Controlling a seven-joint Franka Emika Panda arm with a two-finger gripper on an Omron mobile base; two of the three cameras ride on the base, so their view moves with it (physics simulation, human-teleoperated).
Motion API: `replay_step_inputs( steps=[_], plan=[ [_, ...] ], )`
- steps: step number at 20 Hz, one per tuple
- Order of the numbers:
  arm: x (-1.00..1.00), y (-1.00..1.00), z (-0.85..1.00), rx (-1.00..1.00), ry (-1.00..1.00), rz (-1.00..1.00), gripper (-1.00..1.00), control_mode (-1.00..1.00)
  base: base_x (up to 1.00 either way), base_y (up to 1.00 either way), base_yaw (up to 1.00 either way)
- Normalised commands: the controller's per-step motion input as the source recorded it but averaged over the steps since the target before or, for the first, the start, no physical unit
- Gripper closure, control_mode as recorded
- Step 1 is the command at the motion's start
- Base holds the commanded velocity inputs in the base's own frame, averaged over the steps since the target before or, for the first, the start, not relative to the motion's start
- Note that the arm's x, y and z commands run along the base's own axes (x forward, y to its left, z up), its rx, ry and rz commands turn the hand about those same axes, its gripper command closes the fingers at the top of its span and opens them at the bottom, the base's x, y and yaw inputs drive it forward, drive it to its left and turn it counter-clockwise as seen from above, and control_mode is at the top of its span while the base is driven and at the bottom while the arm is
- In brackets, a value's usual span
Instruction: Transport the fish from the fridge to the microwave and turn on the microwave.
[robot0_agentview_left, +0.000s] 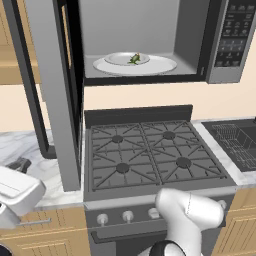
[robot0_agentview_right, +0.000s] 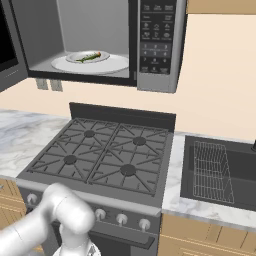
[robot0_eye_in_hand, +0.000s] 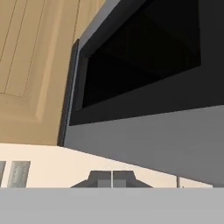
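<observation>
Silver-grey microwave (robot0_agentview_left: 150, 40) door (robot0_eye_in_hand: 144, 57) hangs open, fish (robot0_agentview_left: 134, 59) on plate (robot0_agentview_left: 150, 66) inside. Pincer (robot0_eye_in_hand: 112, 178) pinched empty. Push door's outer face squarely; avoid hinge side.

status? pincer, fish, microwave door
Pincer shut, empty, below the door. Fish on plate in microwave. Door open.

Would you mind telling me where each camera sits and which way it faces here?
Left base view: behind the arm's left, facing the stove and open microwave; white arm lower right.
Right base view: behind its right, same stove, microwave, fish; arm lower left.
Hand view: on the hand, looking up at the microwave door; shut gripper at bottom.
</observation>
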Motion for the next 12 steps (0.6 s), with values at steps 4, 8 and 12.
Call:
replay_step_inputs(
  steps=[4, 8, 12],
  plan=[
    [0.36, 0.25, -0.07, 0.0, 0.0, -0.13, 1.0, -1.0, 0.0, 0.0, 0.0],
    [0.37, 0.21, -0.02, 0.0, 0.0, -0.13, 1.0, -1.0, 0.0, 0.0, 0.0],
    [0.36, 0.19, -0.01, 0.0, 0.0, -0.14, 1.0, -1.0, 0.0, 0.0, 0.0]
  ],
)
